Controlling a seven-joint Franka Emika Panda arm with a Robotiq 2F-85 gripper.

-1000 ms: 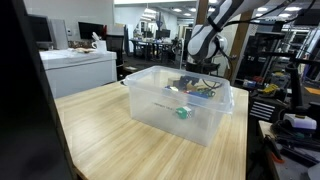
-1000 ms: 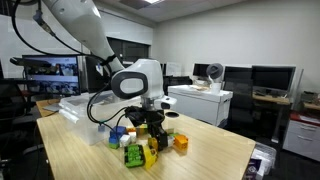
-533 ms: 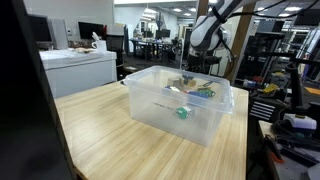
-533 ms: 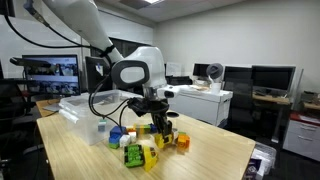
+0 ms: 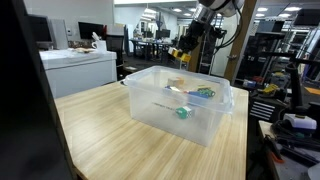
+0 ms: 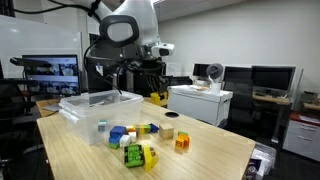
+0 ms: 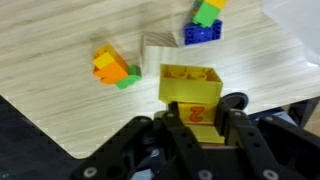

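High over the table (image 6: 205, 150), with gripper (image 7: 203, 118) clamped on the yellow block (image 7: 190, 85) above the loose blocks (image 6: 135, 140) near the clear bin (image 5: 180, 108), hold squeeze steady, move slow, avoid tilt.

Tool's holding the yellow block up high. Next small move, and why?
Probably a short sideways shift over the clear bin. The tool grips the yellow block well above the table, seemingly just off the bin's rim, not over its opening.
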